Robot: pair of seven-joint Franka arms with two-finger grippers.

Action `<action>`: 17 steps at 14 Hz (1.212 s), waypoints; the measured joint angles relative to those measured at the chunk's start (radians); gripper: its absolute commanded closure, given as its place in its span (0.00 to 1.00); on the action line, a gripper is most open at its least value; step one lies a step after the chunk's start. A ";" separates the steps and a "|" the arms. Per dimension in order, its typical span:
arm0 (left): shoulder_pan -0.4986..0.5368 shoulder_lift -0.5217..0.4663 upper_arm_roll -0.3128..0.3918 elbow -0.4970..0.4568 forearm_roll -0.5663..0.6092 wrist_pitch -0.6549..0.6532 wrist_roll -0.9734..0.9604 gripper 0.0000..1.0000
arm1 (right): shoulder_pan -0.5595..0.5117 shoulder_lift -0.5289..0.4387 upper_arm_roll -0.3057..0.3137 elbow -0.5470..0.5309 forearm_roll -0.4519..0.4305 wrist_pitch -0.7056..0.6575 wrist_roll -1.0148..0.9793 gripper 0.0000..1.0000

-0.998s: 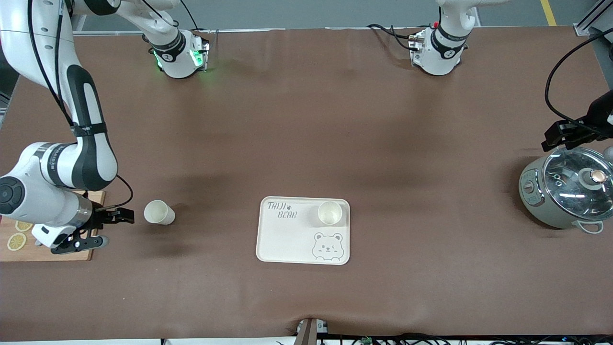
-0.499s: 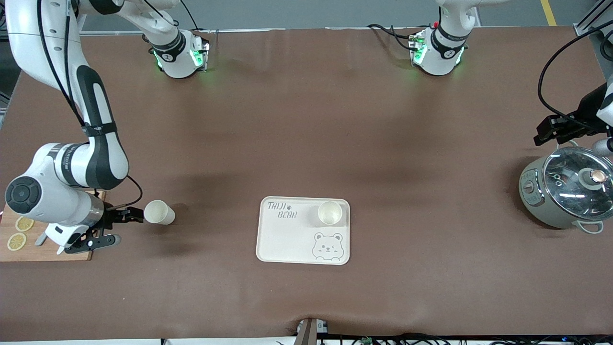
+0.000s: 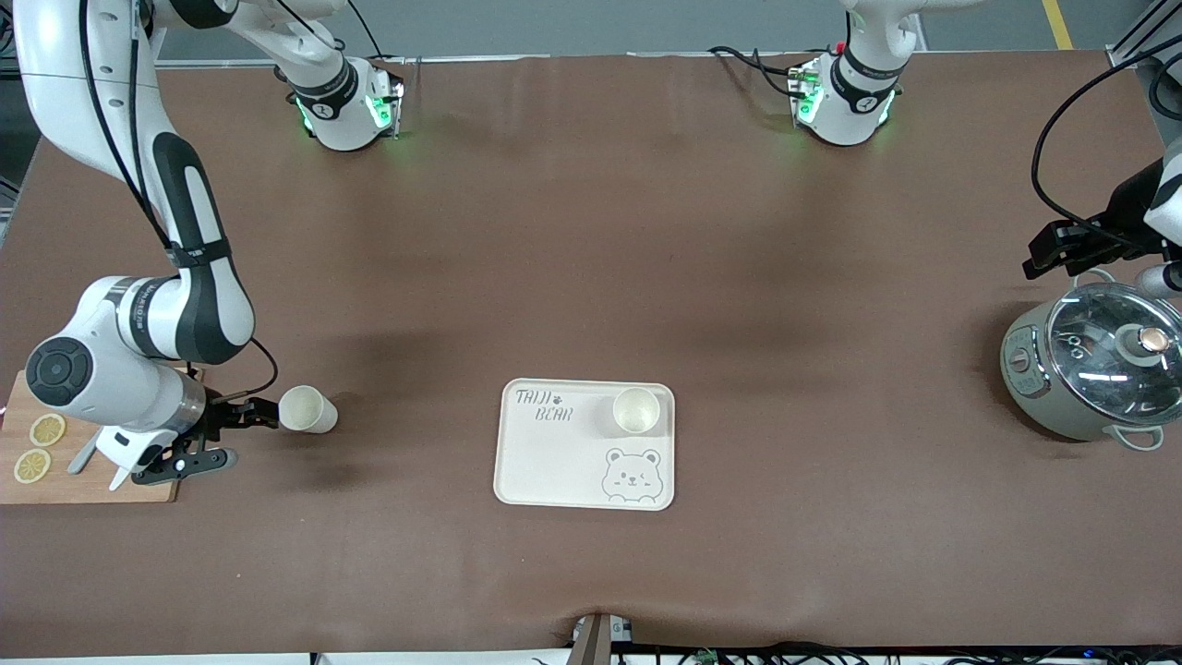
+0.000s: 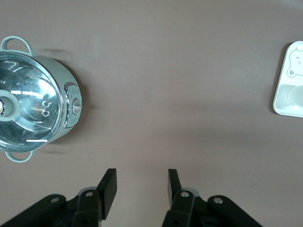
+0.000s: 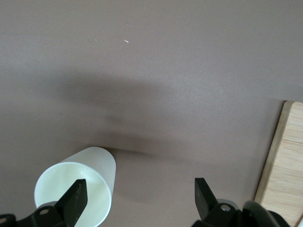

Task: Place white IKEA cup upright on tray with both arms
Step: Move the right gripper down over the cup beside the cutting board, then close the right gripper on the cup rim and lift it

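A white cup (image 3: 307, 409) (image 5: 78, 191) stands mouth up on the brown table toward the right arm's end. My right gripper (image 3: 247, 438) (image 5: 140, 196) is low beside it and open wide. One fingertip (image 5: 77, 193) overlaps the cup's rim, and the cup is not between the fingers. A flat round recess is in the cream tray (image 3: 554, 462) (image 4: 286, 101) near the bear print. My left gripper (image 3: 1048, 251) (image 4: 141, 184) hangs open and empty over the table beside the pot.
A pale green pot with a glass lid (image 3: 1094, 369) (image 4: 33, 97) stands at the left arm's end. A wooden cutting board (image 3: 55, 480) (image 5: 284, 165) with lemon slices lies under the right arm's wrist.
The right gripper has slid toward the cup until one fingertip reaches its rim. The left gripper has drifted a little away from the pot. The cup has not moved.
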 measured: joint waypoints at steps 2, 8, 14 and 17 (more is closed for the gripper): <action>-0.010 -0.006 0.008 -0.009 0.000 0.003 0.000 0.47 | 0.000 0.006 0.000 -0.019 0.000 0.023 -0.006 0.00; -0.032 -0.029 0.028 -0.055 0.000 0.018 0.001 0.47 | 0.000 0.022 0.000 -0.027 0.000 0.035 -0.015 0.00; -0.034 -0.034 0.029 -0.074 0.003 0.020 0.005 0.47 | 0.000 0.023 0.003 -0.068 0.000 0.043 -0.032 0.00; -0.035 -0.034 0.029 -0.075 0.011 0.020 0.005 0.44 | 0.001 0.023 0.007 -0.074 0.006 0.044 -0.033 0.00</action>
